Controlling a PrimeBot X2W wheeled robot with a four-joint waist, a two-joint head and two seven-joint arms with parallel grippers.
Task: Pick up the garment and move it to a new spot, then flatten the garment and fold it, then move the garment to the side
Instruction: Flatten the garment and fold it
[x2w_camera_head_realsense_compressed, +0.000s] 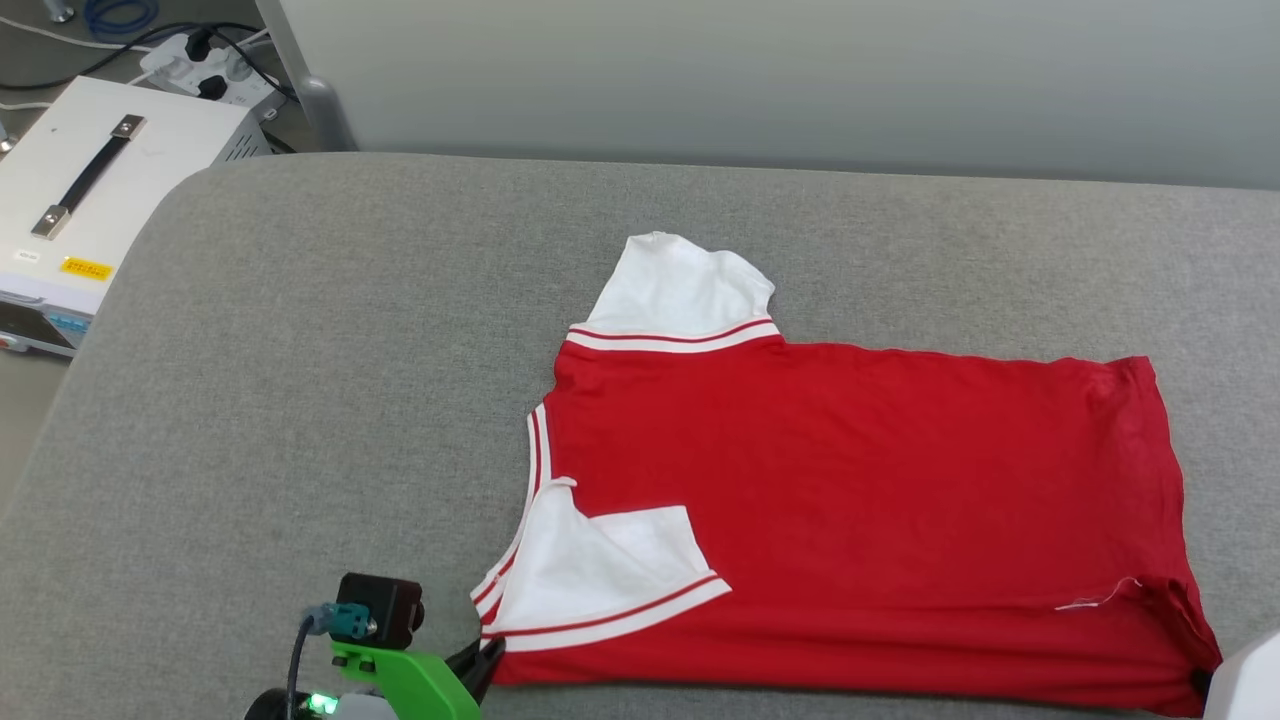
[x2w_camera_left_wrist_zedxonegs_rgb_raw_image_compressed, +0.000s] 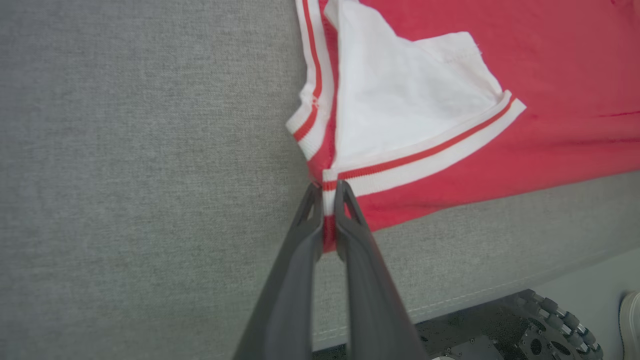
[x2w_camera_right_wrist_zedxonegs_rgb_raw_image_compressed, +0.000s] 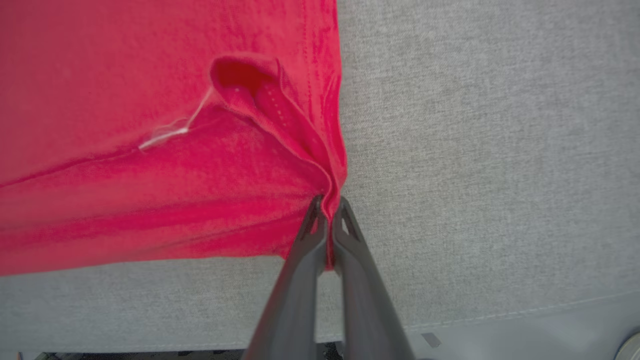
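Left gripper (x2w_camera_left_wrist_zedxonegs_rgb_raw_image_compressed: 327, 189) and right gripper (x2w_camera_right_wrist_zedxonegs_rgb_raw_image_compressed: 327, 201) each pinching a near corner of the garment (x2w_camera_head_realsense_compressed: 850, 470).
Fingers (x2w_camera_left_wrist_zedxonegs_rgb_raw_image_compressed: 300, 260) on both are pressed together on the cloth: my left grips the near left corner by the striped sleeve trim, my right the near right hem corner. Plain red side up, the garment lies spread on the grey desk (x2w_camera_head_realsense_compressed: 300, 400), collar left, hem right. Its far sleeve (x2w_camera_head_realsense_compressed: 680, 290) lies out flat, and the near sleeve (x2w_camera_head_realsense_compressed: 600, 570) is folded onto the body.
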